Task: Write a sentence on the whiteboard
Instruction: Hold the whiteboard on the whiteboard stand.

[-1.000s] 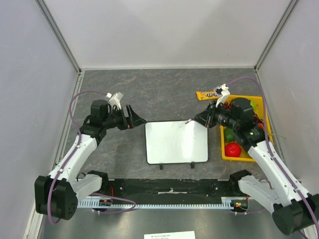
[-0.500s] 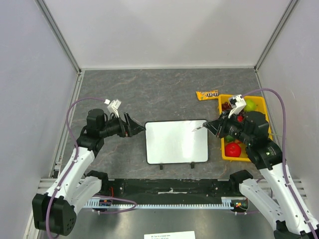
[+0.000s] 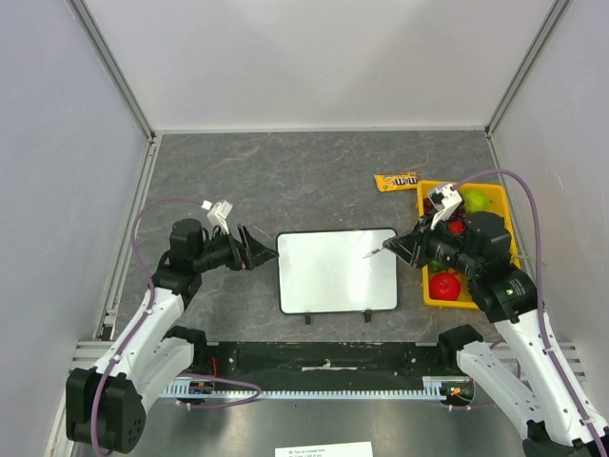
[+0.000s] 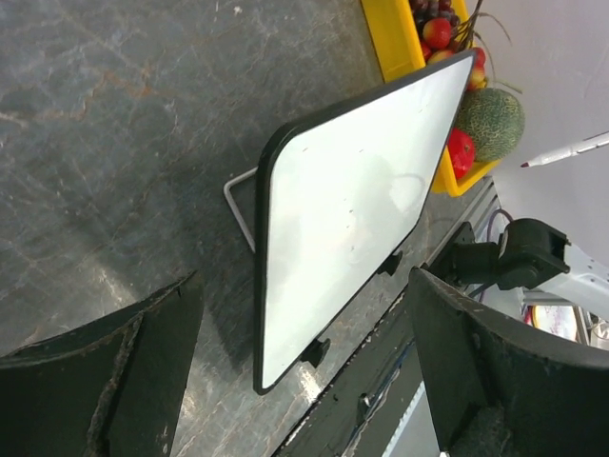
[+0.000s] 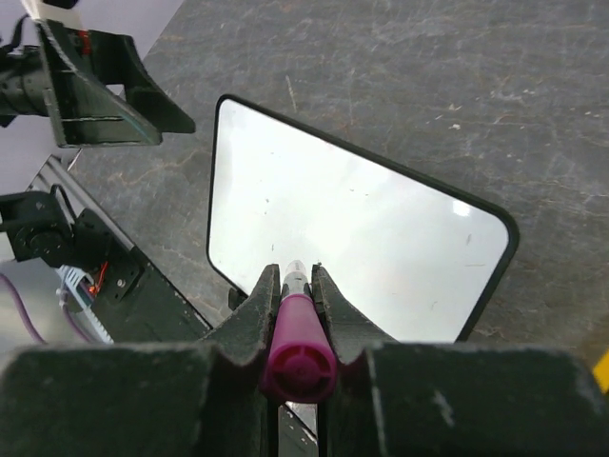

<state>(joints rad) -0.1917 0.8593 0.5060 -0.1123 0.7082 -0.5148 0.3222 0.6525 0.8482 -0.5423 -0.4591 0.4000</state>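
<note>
Pink marker [image 5: 297,347] sits nearest, pinched tight by the right gripper [image 5: 295,276]; its tip hangs over the 3 o'clock side of the whiteboard [image 3: 333,276], and I cannot tell if it touches. No words are on the board yet, so the job is just starting. I think the tip should go to the far left corner, at about 10 o'clock, then come down softly and push just hard enough to leave a line; the letters should be small so they all fit. The board lies in the middle of the table [image 3: 314,181]; its long side runs from 9 to 3 o'clock, its white face looks up, and its two little feet are at 6 o'clock. The left gripper [image 3: 255,251] is spread wide at 9 o'clock, just beside the board, holding nothing. Farther off are a yellow tray [image 3: 425,290] of fruit at 3 o'clock and a candy packet [image 3: 396,180] at 1 o'clock.
</note>
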